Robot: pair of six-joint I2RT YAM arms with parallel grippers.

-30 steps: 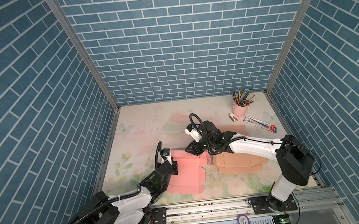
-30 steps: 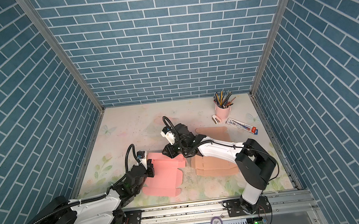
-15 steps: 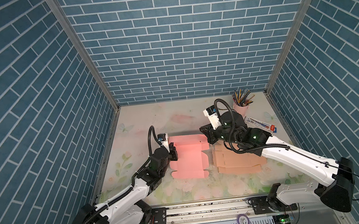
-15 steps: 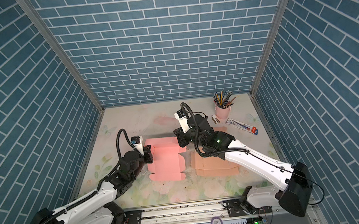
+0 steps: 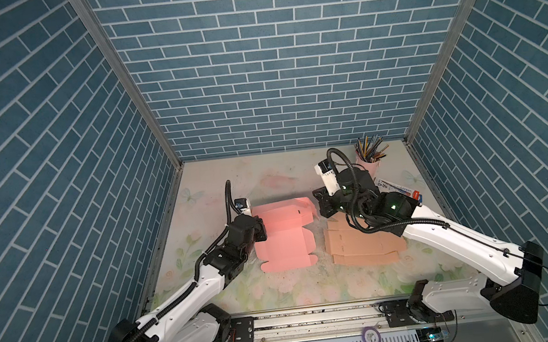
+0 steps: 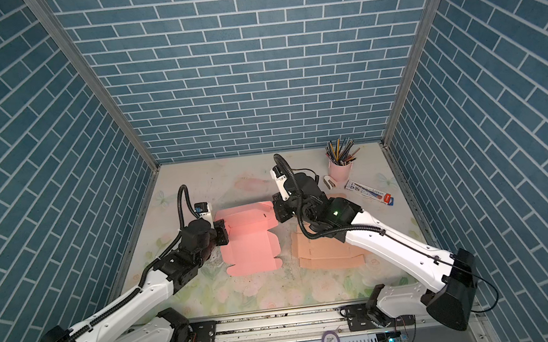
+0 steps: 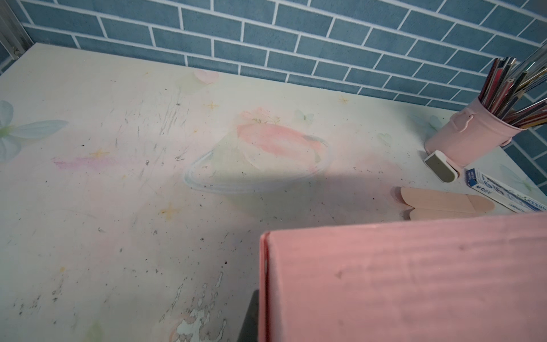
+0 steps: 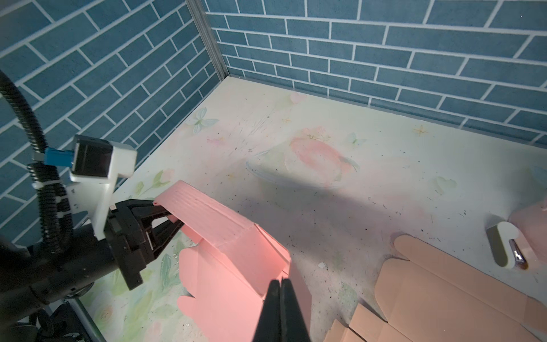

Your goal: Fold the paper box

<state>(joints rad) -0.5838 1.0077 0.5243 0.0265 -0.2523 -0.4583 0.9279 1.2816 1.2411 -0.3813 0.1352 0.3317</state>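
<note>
Cardboard thin and light: pink flat-cut paper box (image 5: 285,247) bendy, crease-prone; left gripper (image 8: 167,214) pinching its raised panel, right gripper (image 8: 279,287) pressed together opposite; best held beside fold lines

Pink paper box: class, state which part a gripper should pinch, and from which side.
Likely the raised rear panel's ends, from either side: the rest of the pink paper box lies flat on the table, so only that panel offers a free edge.
</note>
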